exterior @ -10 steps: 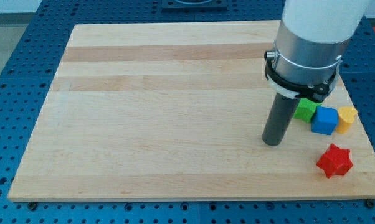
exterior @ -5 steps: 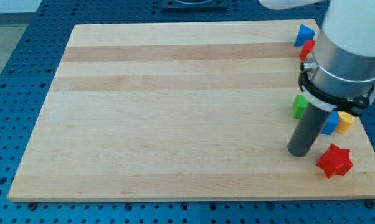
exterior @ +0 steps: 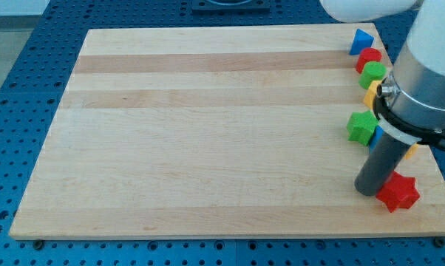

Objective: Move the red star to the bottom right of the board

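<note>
The red star lies near the board's bottom right corner. My tip rests on the board just left of the star, touching or nearly touching its left side. The dark rod rises from there up to the right into the arm's grey and white body, which hides part of the blocks behind it.
The wooden board lies on a blue perforated table. Along its right edge stand a blue triangular block, a red block, a green block, a yellow block partly hidden, and a green block. A sliver of blue block shows beside the rod.
My tip has moved right and down toward the red star, from well left of it to right beside it. The arm's shift has uncovered the blocks at the board's upper right.
</note>
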